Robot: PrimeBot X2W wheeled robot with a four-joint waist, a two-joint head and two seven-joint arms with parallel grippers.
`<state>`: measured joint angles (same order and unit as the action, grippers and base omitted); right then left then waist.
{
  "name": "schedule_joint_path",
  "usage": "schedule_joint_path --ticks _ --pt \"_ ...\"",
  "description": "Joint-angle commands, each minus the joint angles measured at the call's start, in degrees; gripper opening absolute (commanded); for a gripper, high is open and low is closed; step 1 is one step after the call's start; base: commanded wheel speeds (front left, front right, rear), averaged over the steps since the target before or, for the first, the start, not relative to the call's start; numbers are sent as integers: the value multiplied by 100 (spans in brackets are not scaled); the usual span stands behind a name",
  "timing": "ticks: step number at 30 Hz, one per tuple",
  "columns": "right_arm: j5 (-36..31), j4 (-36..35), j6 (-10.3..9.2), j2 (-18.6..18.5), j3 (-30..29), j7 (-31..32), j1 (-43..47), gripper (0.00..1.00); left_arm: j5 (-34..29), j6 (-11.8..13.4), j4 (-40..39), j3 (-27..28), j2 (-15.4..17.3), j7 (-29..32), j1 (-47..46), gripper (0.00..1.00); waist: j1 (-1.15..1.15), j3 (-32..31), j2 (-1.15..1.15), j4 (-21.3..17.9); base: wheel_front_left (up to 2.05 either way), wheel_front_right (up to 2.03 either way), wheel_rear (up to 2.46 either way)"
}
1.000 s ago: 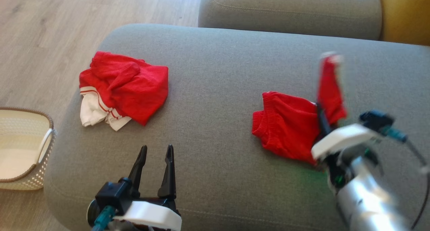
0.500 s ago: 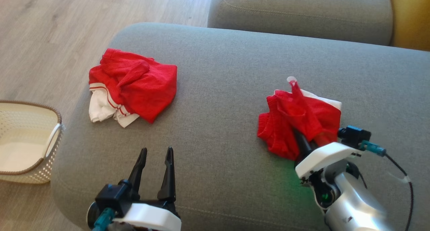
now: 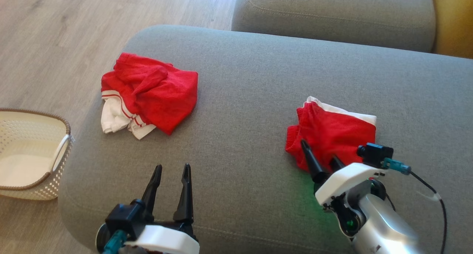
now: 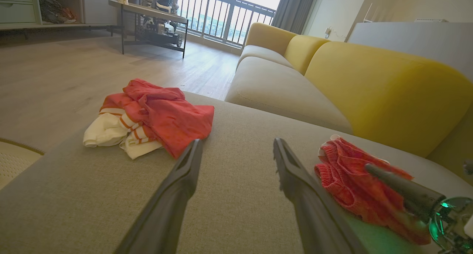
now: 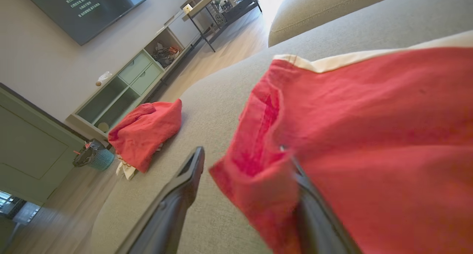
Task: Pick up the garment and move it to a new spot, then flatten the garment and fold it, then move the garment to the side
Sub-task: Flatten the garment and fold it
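Note:
The garment point(image 3: 334, 134) is a small red piece with a white edge, lying folded flat on the right of the grey sofa seat point(image 3: 240, 80). My right gripper point(image 3: 318, 150) is open at its near edge, holding nothing. In the right wrist view the garment point(image 5: 369, 135) drapes over the right finger point(image 5: 314, 217), while the left finger rests on bare cushion beside it; the right gripper point(image 5: 245, 154) is spread wide. My left gripper point(image 3: 172, 167) stands open and empty at the front of the seat, and in its own view the left gripper point(image 4: 237, 141) points between both cloth heaps, with the garment point(image 4: 351, 183) on the right.
A second red and white cloth point(image 3: 151, 93) lies crumpled at the seat's far left. A cream woven basket point(image 3: 55, 158) stands on the wooden floor left of the sofa. Another grey cushion point(image 3: 332, 13) lies beyond, with a yellow backrest point(image 4: 369, 84) along the right.
The right gripper brought the lifted flap down over the garment, then opened and drew back a little. The garment now lies folded. The left gripper stayed still; the camera shifted slightly.

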<state>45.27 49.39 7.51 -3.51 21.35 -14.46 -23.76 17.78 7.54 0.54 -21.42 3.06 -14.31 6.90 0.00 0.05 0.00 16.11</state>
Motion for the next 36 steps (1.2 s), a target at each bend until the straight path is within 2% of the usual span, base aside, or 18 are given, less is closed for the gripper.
schedule_joint_path --ticks 1,6,16,23,33,36 --pt "-30 -215 -2 63 142 -53 -64 100 -33 -20 -164 166 -18 -69 -118 100 0 0 0 -1 0 0 0" --pt "105 -307 -2 63 479 -52 -5 100 -20 -16 -180 125 -18 -69 -144 100 0 72 0 33 0 0 0" --pt "275 399 -2 63 801 184 -238 100 23 49 -193 52 -18 -69 -237 100 0 215 0 120 0 0 0" --pt "460 497 -2 63 1079 124 -382 100 21 55 -157 90 -18 -69 -279 100 0 120 0 -15 0 0 0" --pt "122 45 -2 -60 625 -45 -413 100 28 14 -262 373 -18 -69 -147 100 0 -310 0 -558 0 0 0" --pt "-457 -550 -2 -342 198 -50 -295 100 53 11 -353 496 -18 -69 -152 100 0 -353 0 -783 0 0 0"
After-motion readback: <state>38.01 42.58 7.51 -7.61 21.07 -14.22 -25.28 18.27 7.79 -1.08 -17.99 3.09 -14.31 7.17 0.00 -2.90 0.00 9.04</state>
